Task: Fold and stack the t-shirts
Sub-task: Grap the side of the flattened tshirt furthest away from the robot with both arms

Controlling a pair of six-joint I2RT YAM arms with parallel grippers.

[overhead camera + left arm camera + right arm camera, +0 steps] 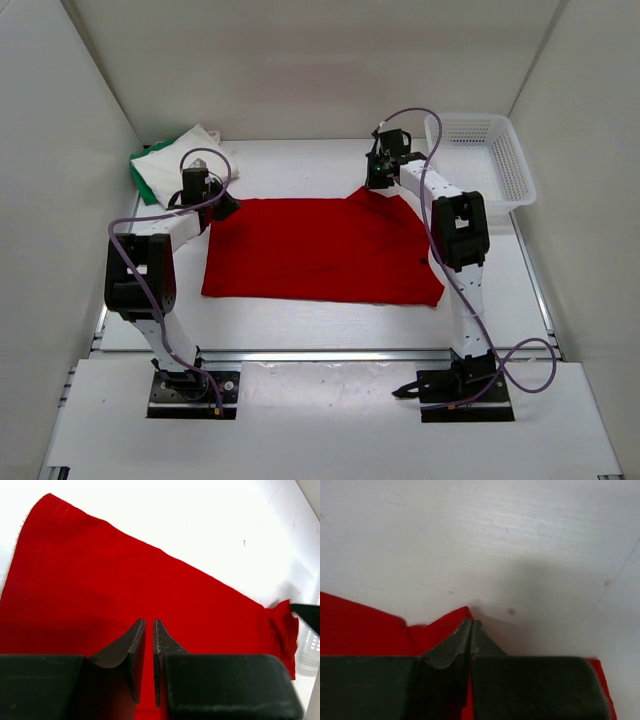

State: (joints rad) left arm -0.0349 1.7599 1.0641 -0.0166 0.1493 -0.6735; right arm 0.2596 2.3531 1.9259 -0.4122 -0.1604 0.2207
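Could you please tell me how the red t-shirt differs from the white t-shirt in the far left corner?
The red t-shirt lies spread open in the middle; the white t-shirt is folded compactly. The red one rests directly on the table, the white one on the green t-shirt. The right tool pinches the red one's far edge; no tool touches the white one. Both are plain cloth.
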